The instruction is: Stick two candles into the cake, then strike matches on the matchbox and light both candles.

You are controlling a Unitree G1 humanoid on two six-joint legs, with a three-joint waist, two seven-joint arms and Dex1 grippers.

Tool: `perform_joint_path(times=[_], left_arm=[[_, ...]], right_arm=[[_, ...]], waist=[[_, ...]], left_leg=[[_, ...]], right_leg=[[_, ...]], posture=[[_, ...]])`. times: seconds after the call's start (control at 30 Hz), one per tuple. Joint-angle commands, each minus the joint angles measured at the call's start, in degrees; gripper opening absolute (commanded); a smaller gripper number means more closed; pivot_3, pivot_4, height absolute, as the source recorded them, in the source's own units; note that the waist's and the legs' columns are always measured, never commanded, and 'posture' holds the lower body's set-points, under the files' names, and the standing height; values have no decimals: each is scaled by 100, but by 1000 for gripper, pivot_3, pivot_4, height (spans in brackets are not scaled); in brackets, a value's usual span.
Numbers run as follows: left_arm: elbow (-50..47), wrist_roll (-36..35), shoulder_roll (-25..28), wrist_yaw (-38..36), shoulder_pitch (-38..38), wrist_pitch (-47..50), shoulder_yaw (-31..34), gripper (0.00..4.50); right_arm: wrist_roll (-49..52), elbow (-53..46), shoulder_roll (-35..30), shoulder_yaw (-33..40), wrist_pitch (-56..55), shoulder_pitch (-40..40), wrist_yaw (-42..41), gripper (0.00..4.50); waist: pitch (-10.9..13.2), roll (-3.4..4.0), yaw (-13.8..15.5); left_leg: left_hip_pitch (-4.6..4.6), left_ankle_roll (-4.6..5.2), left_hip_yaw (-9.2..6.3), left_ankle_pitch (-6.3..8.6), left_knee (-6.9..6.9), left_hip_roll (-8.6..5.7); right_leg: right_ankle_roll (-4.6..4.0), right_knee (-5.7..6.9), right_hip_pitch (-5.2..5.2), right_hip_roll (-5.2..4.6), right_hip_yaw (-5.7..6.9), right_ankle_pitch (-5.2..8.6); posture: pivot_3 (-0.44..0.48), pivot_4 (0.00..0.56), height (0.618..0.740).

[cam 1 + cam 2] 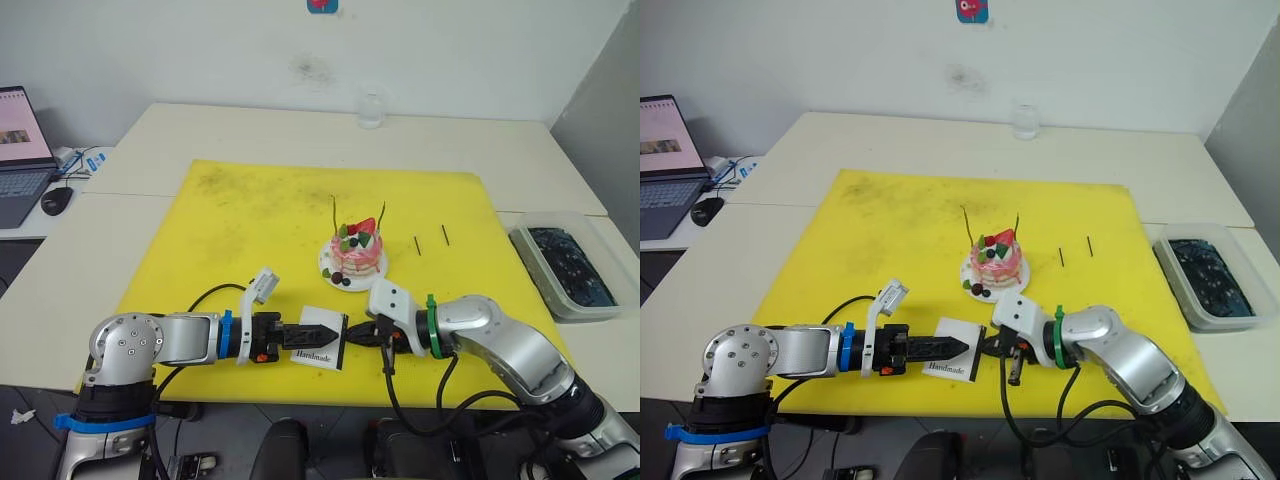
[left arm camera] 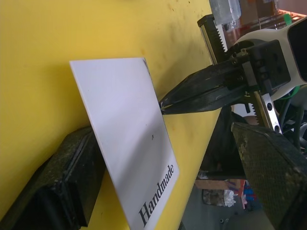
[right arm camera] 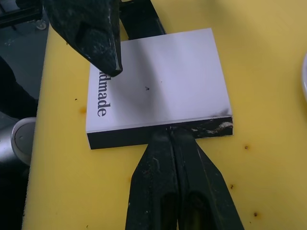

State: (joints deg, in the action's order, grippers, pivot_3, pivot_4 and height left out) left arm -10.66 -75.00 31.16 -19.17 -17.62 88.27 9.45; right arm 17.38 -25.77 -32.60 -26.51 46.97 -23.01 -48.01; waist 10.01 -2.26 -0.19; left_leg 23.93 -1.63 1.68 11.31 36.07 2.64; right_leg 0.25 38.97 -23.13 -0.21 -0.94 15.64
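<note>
Nearest, the matchbox sits on the yellow mat, flat between the left end effector's open fingers. The right end effector, fingers pressed together, touches its black strip. Beyond, the cake holds both candles; two matches lie beside it. A tray of dark contents sits at the tabletop's right.

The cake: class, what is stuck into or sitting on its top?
Two thin candles stand upright in the cake, one on each side, unlit. Between them sit a red strawberry, green leaves and dark berries. How deep the candles go is hidden.
</note>
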Motion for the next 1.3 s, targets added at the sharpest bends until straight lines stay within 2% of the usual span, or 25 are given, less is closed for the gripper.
perform_joint_path(times=[0.03,0.13,0.37,0.43,0.5,0.53,0.63,0.73,0.93,1.17,1.3], left_arm=[[-120,179,-59,64,151,39,-210,4313],[-201,421,-51,76,201,-86,-276,3586],[-279,715,-32,-50,196,-254,-267,1374],[-337,544,-77,-104,132,-276,-73,736],[-352,69,-70,-227,-4,-140,148,137],[-349,-178,-52,-262,-65,-48,203,35],[-285,-726,-92,-157,-208,68,181,35],[-226,-929,-293,236,-287,-77,29,35],[-190,-546,-769,891,-40,-437,-276,35],[-175,117,-884,1055,392,-672,-549,35],[-239,64,-859,990,484,-663,-507,1129]], right_arm=[[21,-74,22,-6,-17,-57,-47,5],[22,-81,51,12,16,-55,-42,0],[35,-125,97,93,95,-43,12,0],[78,-191,68,198,147,-42,24,0],[198,-327,-23,410,261,-36,6,0],[263,-407,-107,539,314,-25,-20,0],[476,-626,-467,949,454,43,-136,0],[687,-780,-940,1375,567,189,-287,0],[685,-771,-1522,1603,439,515,-352,0],[525,-706,-1387,1250,315,608,-185,0],[389,-639,-1372,970,181,600,-210,0]], waist=[[0,0,0],[0,0,-1],[0,0,-1],[0,0,0],[0,0,2],[1,-1,3],[2,-1,6],[2,-1,6],[2,-2,-22],[2,-2,-24],[2,-2,-29]], left_leg=[[0,0,1,0,0,-1],[0,0,4,0,0,-1],[0,0,1,0,-2,1],[2,0,2,0,-2,1],[4,0,2,0,-1,1],[8,0,1,0,-1,1],[11,0,-2,0,0,0],[11,0,0,0,0,1],[10,0,0,0,-2,1],[5,0,-5,0,-4,2],[5,0,2,0,-3,2]], right_leg=[[0,0,0,0,-1,0],[0,-2,0,0,-3,0],[-1,-1,-1,-1,-1,1],[-2,-2,-2,-2,-1,1],[-1,-3,-3,-4,-1,1],[-1,-3,-5,-5,1,1],[-1,-2,-7,-4,4,1],[-1,-4,-6,-5,2,1],[-1,-4,-6,-2,0,1],[-3,-1,-6,10,4,2],[-3,-2,-6,6,-4,2]], posture=[[0,150,740],[0,150,740],[0,150,740],[0,150,740],[0,150,740],[0,150,740],[0,150,740],[0,150,740],[0,150,740],[0,150,740],[0,150,740]])
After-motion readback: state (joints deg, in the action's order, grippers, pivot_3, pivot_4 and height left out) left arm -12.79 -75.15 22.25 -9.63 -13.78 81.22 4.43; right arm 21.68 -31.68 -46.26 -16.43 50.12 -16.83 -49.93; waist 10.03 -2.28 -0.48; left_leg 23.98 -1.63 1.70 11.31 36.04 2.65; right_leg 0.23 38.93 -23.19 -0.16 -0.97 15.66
